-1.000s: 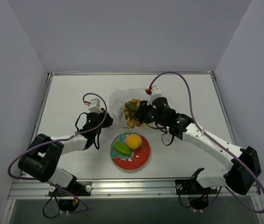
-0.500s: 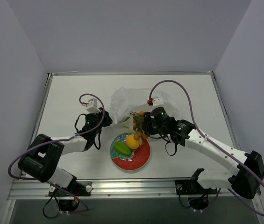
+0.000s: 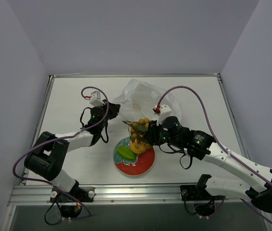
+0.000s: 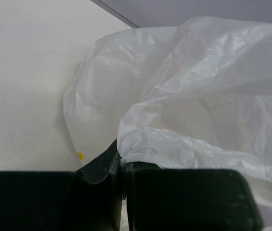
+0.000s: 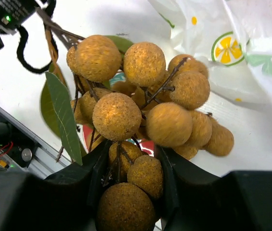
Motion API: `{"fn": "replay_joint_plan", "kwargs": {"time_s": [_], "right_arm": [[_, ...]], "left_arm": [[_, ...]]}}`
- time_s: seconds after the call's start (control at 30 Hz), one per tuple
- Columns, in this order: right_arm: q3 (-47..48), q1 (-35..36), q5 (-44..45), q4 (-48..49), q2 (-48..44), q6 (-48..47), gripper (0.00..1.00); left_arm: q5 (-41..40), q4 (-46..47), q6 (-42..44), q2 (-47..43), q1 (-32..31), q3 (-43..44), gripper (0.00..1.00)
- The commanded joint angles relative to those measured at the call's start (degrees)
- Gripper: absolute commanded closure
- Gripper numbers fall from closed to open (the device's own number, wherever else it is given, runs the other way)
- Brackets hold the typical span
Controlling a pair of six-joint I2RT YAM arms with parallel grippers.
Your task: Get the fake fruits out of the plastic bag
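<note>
The white plastic bag (image 3: 143,95) (image 4: 198,86) (image 5: 232,43) lies crumpled at the table's middle back. My left gripper (image 3: 111,111) (image 4: 122,161) is shut on its left edge. My right gripper (image 3: 147,135) (image 5: 131,159) is shut on the bunch of tan-orange berries (image 3: 139,129) (image 5: 145,96), which hangs outside the bag above the plate's far rim, a green leaf (image 5: 63,115) trailing from it. The green oblong fruit (image 3: 125,152) lies on the plate (image 3: 148,161). The orange-yellow ball fruit (image 3: 136,146) sits beside it, partly hidden under the berries.
The round red-and-teal plate sits in front of the bag, between the two arms. A metal rail (image 3: 126,190) runs along the table's near edge. Grey walls close the table in on the left, right and back.
My right gripper has drawn the berry bunch out of the bag and toward the plate. My left gripper has shifted back with the bag's edge, and the bag has spread wider.
</note>
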Motion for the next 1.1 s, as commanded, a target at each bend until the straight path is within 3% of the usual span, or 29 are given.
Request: {"fn": "replay_joint_plan", "kwargs": {"time_s": [0.0,0.17,0.3,0.43,1.07], "right_arm": [[-0.14,1.70,1.85,-2.66,-1.10,1.53,1.00],[-0.84,6.53,-1.48,-2.57,-2.69,1.98,1.00],[-1.72,16.87,0.35,-2.57,-1.02,3.47,1.00],[-3.04,22.60,2.28,-2.66,1.18,5.93,1.00],[-5.94,22.18,13.26,-2.57,13.40,2.94,1.00]], "left_arm": [[-0.72,1.36,-1.97,0.72,0.58,3.83,0.98],[-0.72,0.92,-1.80,1.95,0.66,4.81,0.98],[-0.99,1.62,-1.79,2.30,0.66,3.40,0.98],[-0.99,2.15,-1.71,2.74,0.66,2.26,0.98],[-0.55,3.64,0.84,0.11,-0.30,-3.01,0.98]]}}
